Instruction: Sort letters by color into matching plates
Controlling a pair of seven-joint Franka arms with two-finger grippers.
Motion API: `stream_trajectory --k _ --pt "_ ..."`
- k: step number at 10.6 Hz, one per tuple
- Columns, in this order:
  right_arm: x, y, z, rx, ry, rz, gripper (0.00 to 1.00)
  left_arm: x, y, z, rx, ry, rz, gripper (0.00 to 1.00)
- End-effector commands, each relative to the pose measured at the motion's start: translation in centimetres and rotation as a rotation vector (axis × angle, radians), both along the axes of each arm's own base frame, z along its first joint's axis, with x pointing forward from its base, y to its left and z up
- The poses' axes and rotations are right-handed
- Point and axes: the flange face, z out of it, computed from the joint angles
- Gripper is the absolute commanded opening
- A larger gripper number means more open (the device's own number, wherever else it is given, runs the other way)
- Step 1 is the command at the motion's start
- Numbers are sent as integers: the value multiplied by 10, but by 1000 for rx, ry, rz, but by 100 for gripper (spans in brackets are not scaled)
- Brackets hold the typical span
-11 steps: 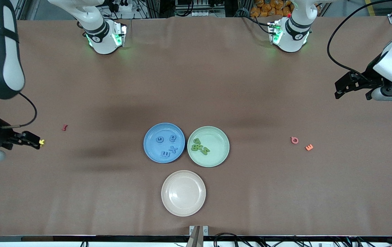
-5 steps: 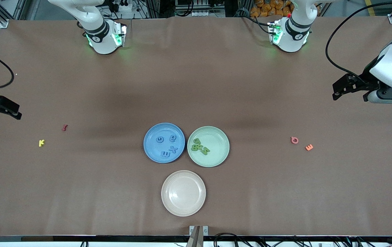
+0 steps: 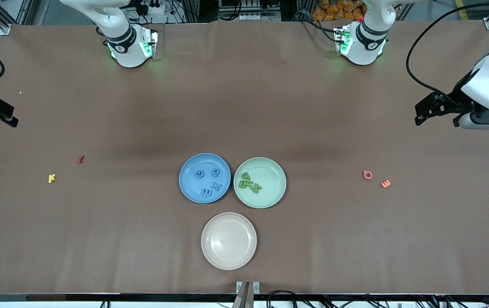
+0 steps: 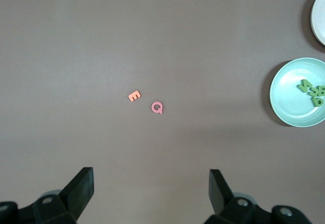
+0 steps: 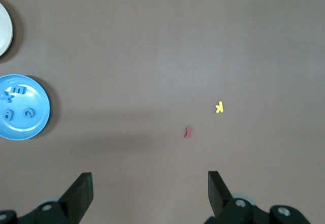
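Surface: brown table covering [image 3: 244, 107], wide and matte, filling the front view; my two bases stand along its top edge.

Item 1: blue plate [image 3: 186, 188], centre of the front frame, touching or just beside the green plate. In it lie four blue letters [image 3: 210, 182]: two round ones, an X and an E. The same plate shows at the left edge of my right wrist view [image 5: 23, 127].

Item 2: pale mint green plate [image 3: 272, 188], beside the blue one, toward my left arm's end of the table. In it lie the green letters [image 3: 249, 183], bunched together and overlapping near the rim closest to the blue plate; I cannot count them surely. Also seen at the right edge of my left wrist view [image 4: 289, 99].

Item 3: beige-pink plate [image 3: 228, 241], lower centre of the front frame, nearer the front camera than the other two.

Item 4: pink Q [image 3: 367, 174] and orange E [image 3: 385, 184], side by side on bare table, right part of the front frame.

Item 5: red letter [image 3: 80, 159] and yellow K [image 3: 51, 178], near each other, left part of the front frame.

Item 6: my left gripper [image 3: 424, 112], upper right of the front frame, over bare table, jaws wide and holding nothing.

Item 7: my right gripper [image 3: 2, 116], at the left edge of the front frame, jaws wide, holding nothing.
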Motion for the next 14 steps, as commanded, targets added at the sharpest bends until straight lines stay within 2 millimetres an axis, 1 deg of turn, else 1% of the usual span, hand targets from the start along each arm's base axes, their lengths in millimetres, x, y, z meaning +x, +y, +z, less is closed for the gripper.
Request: stream_trajectory --k 1,2,4,6,9,12,14 --pt "-6 18 3 3 13 -33 100 2 2 5 -21 -18 -19 100" --pt "-4 19 1 3 13 -31 100 2 2 5 -20 -18 -18 100" --pt "-5 21 4 3 16 -36 100 2 2 5 -20 -20 -18 100" --pt "-5 23 4 6 18 -82 100 4 -1 8 -17 -38 -22 100" --pt "-2 22 -1 5 19 -88 100 4 -1 11 -17 -49 -24 100" --pt "-2 18 0 5 18 -94 100 3 -3 12 -16 -49 -27 100" --pt "-2 17 4 5 12 -96 100 3 -4 10 -16 -43 -28 100"
